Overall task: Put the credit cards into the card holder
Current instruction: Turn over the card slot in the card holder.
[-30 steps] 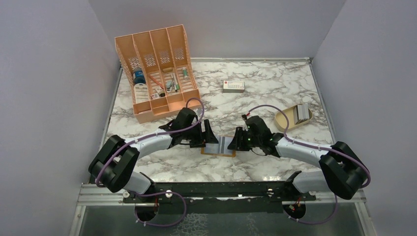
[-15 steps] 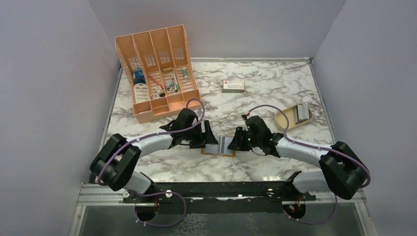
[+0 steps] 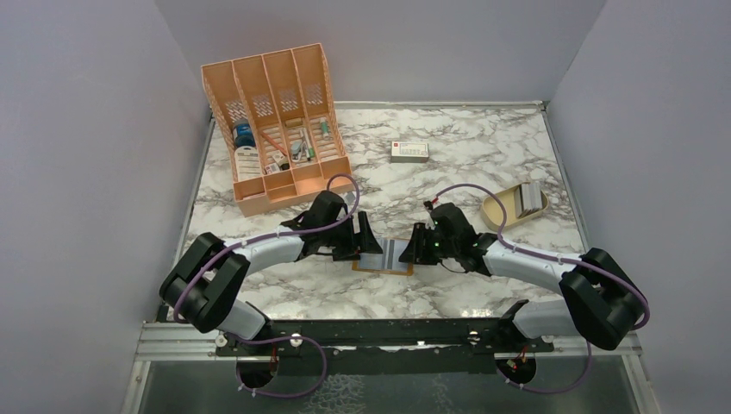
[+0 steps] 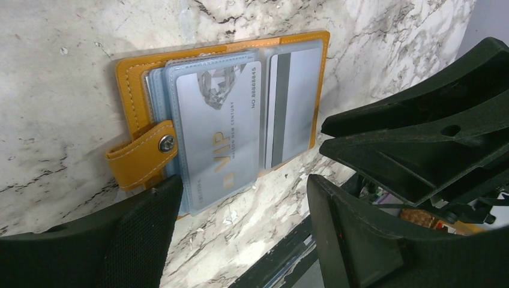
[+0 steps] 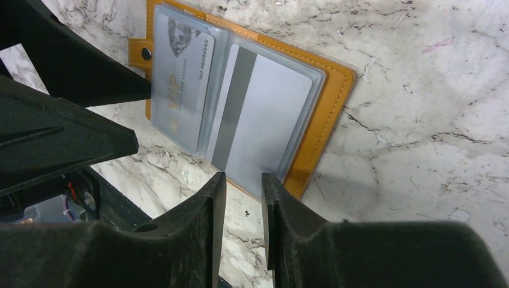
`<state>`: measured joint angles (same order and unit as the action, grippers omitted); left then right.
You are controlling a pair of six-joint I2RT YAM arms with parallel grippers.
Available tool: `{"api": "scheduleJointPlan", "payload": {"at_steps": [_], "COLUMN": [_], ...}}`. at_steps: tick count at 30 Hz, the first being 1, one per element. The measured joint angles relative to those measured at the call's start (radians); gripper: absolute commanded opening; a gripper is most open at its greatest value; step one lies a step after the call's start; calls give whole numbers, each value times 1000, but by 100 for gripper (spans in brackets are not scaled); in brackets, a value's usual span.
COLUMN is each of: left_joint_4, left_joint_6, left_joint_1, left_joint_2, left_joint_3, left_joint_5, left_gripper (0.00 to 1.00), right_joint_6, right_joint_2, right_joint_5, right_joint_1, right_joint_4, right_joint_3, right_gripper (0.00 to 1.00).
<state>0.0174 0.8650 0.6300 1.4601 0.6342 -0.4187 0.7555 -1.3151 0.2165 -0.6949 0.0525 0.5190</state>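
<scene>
The wallet [image 4: 133, 78] is mustard-orange with matching stitching. It has a silver stud [image 4: 167, 143] on its strap and clear sleeves tinted blue-grey. One card [image 4: 219, 129] is silver-grey with gold "VIP" lettering, small dark print and a faceted diamond motif. The other card [image 4: 297, 102] is plain silver-grey with a dark grey stripe. The table [image 3: 465, 142] is white marble with grey veins. The left gripper [image 4: 243, 189] and right gripper [image 5: 242, 180] are black. The organiser [image 3: 259, 205] is peach-orange, the box [image 3: 409, 151] white with a red mark, the dish [image 3: 497, 212] tan.
</scene>
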Motion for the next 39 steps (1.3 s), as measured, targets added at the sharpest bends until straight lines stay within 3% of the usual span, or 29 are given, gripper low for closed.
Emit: {"api": "scheduleJointPlan", "payload": {"at_steps": [11, 26, 33, 39], "left_joint_4": [25, 185, 206, 207], "left_joint_6": [25, 125, 142, 154], "left_joint_1": [0, 5, 37, 60], "left_joint_2": [-2, -2, -2, -2], "left_joint_3": [-4, -9, -8, 13], "left_joint_5": [-18, -101, -114, -115], "left_gripper": [78, 78, 78, 78], "right_joint_6": [0, 3, 11, 26], "right_joint_2": [0, 85, 176, 353], "right_joint_5": [-1, -48, -91, -158], "right_joint_1": [0, 0, 0, -2], "right_joint_4": [0, 5, 38, 93], "right_joint_3": [0, 0, 0, 0], "right_gripper": [28, 29, 29, 29]}}
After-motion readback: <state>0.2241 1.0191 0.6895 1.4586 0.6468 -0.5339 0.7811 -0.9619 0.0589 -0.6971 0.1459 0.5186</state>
